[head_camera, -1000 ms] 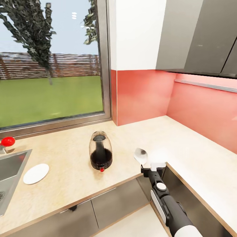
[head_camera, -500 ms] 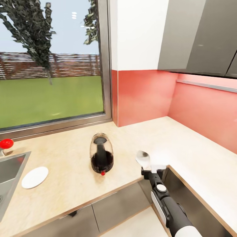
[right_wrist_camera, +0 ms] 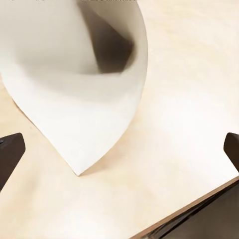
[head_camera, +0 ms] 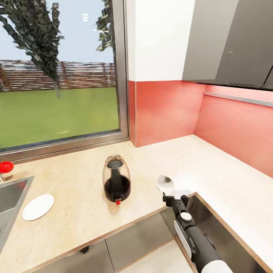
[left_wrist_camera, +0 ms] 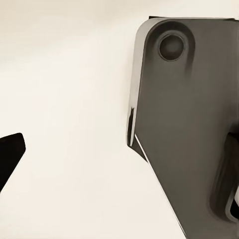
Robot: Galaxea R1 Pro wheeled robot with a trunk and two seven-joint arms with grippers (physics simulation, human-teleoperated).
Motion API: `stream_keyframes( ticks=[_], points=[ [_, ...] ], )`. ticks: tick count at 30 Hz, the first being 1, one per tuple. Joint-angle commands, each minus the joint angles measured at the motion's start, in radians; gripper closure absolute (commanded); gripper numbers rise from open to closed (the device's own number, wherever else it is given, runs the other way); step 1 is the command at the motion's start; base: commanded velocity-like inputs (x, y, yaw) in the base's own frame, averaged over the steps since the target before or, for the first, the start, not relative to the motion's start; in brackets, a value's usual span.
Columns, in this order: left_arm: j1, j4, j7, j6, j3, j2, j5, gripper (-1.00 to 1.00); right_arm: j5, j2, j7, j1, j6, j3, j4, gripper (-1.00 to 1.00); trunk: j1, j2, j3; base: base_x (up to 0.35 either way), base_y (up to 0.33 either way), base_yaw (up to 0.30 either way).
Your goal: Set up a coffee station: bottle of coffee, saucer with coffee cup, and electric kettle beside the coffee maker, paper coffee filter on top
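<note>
- The countertop (head_camera: 83, 189) is seen from the head camera as a light tan L-shaped surface running under a large window (head_camera: 57, 76) and along a red wall panel (head_camera: 167, 110).
- The glass kettle (head_camera: 116, 179) is stood upright on the countertop, roughly mid-way along the window side, with its small red switch turned toward the counter's front edge.
- The white saucer (head_camera: 38, 207) is laid flat on the countertop, well apart from the kettle on its left and near the edge of a steel sink (head_camera: 9, 201).
- A red knob (head_camera: 6, 167) is seen behind the sink, by the window sill.
- The paper filter (head_camera: 165, 184) is seen near the inner corner of the countertop, just ahead of the right gripper (head_camera: 175, 195); in the right wrist view it (right_wrist_camera: 79, 84) is shown as a white curled cone pointing toward the camera, with its tip close to the counter surface.
- The right gripper's dark fingertips (right_wrist_camera: 10, 152) are set wide apart at the two sides of the wrist view, and the filter is not clamped between them.
- Whether the left gripper is apart or together cannot be told: one dark fingertip (left_wrist_camera: 9, 154) is seen over a pale surface, beside a dark grey robot part (left_wrist_camera: 189, 129).
</note>
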Motion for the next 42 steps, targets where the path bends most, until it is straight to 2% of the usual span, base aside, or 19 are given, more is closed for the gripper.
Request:
stream_keyframes(
  ticks=[1,42],
  points=[
    [0.001,-0.002,-0.001,-0.001,0.005,0.000,0.003,-1.00,0.000,0.000,-0.007,-0.001,0.007,0.003,-0.002,-1.00,0.001,-0.002,-0.002,0.007,0.000,0.000],
    [0.001,0.005,0.002,-0.001,0.006,-0.001,0.006,-1.00,0.003,0.000,-0.011,0.000,0.009,0.003,0.001,-1.00,0.001,-0.002,-0.002,0.060,-0.007,0.000]
  ],
)
